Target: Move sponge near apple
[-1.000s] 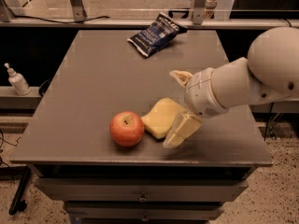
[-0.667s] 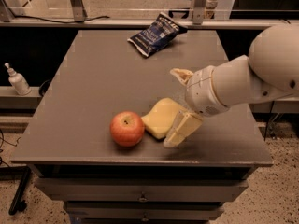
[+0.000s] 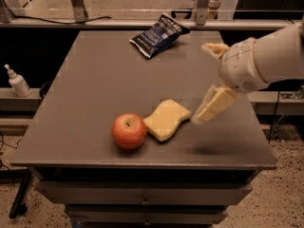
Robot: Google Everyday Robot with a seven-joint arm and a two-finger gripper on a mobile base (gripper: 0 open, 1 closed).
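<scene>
The pale yellow sponge [image 3: 166,120] lies flat on the dark grey table [image 3: 95,89], near its front edge. Its left end almost touches the red-orange apple [image 3: 129,130], which stands just to its left. My gripper [image 3: 202,83] is to the right of the sponge and raised a little above the table. It is open and empty. One yellowish finger [image 3: 216,103] points down toward the sponge's right end without touching it, and the other finger [image 3: 214,49] is higher up.
A dark blue chip bag [image 3: 156,34] lies at the back of the table. A white pump bottle [image 3: 18,82] stands on a ledge off the table's left side. Metal frame posts [image 3: 202,4] stand behind the table.
My gripper has drawn back to the right and upward, away from the sponge. The sponge stays on the table beside the apple, free of the fingers.
</scene>
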